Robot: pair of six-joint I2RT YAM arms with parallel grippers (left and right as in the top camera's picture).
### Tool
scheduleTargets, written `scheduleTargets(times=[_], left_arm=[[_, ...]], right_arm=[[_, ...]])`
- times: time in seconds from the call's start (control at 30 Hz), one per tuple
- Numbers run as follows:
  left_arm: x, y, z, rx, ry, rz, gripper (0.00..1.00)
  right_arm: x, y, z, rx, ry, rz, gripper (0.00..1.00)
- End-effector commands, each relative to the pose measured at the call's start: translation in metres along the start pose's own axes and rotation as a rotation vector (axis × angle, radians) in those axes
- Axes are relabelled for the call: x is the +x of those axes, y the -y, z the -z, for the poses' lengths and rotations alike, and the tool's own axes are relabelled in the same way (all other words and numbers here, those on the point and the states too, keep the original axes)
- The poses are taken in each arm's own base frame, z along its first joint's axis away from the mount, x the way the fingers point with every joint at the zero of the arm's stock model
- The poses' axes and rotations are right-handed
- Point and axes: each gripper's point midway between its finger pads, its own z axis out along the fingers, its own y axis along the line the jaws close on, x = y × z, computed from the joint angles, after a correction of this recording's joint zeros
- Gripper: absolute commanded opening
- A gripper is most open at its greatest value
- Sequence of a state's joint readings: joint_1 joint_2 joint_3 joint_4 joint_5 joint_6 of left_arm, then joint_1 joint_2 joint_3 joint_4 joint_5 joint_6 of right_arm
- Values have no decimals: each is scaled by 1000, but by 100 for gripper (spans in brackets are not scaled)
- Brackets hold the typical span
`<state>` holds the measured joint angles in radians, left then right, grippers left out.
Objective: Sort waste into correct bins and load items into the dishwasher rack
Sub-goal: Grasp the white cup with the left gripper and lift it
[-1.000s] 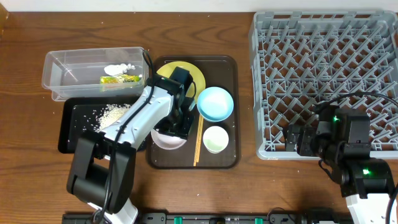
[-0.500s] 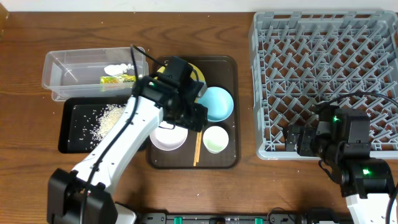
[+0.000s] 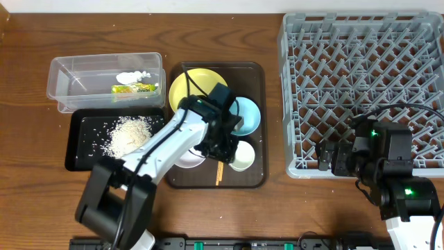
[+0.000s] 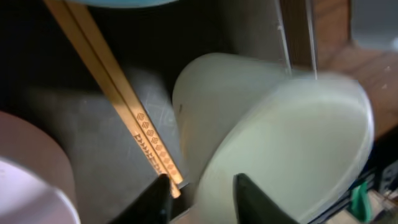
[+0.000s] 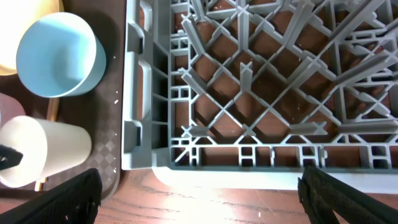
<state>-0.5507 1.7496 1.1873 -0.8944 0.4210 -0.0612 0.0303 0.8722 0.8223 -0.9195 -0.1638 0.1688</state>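
Note:
My left gripper (image 3: 223, 151) (image 4: 202, 202) is open and low over the brown tray. One finger is beside the chopsticks (image 3: 219, 171) (image 4: 118, 99), the other over the pale green-white cup (image 3: 242, 157) (image 4: 280, 143). The white bowl (image 3: 186, 158) (image 4: 25, 186) is partly under the arm. The light blue bowl (image 3: 244, 114) (image 5: 56, 53) and the yellow plate (image 3: 193, 87) lie behind. Rice grains (image 3: 128, 135) lie in the black tray (image 3: 83, 149). The wrapper (image 3: 135, 88) and tissue (image 3: 132, 76) lie in the clear tub (image 3: 76, 83). My right gripper (image 3: 333, 157) (image 5: 202, 199) is open and empty at the front edge of the grey rack (image 3: 368, 83) (image 5: 249, 93).
The dark brown serving tray (image 3: 257, 177) (image 5: 109, 124) holds the dishes, between the bins and the rack. The cup also shows in the right wrist view (image 5: 43, 152). Bare wood table (image 3: 28, 42) surrounds everything.
My left arm has swung right and toward the front, off the plate and white bowl, down to the chopsticks and cup. The right arm has not moved.

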Motion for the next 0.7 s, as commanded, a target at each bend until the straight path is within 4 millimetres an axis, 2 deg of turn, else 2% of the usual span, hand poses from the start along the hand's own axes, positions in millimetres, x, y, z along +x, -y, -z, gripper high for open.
scheduleTargets(times=[0.0,0.03,0.1,0.2,0.33,0.47,0.57,0.63,0.67], left_arm=[[2,-3,-3,-5,-12,4,19],[1,-4,-2,-9,-7,5,13],[-1,-6,3,-13,3,12,9],[-6,-8,21,-9,35,31,6],[-16,-2,60,59,146,42,6],[-30,10,108,255,310,53,6],[-44,-6,138,355,419,123,6],[-51,-21,149,413,460,186,6],[-54,-23,154,458,472,198,6]], right_arm=[[-7,0,6,2,21,-11,99],[-7,0,6,2,20,-11,99],[-6,0,6,2,20,-11,99],[-7,0,6,2,21,-11,99],[-8,4,6,25,29,-11,99],[-17,12,7,78,66,-9,99],[-29,9,6,59,112,-12,99],[-35,-5,4,-20,126,-3,99],[-38,-19,3,-95,125,19,99]])
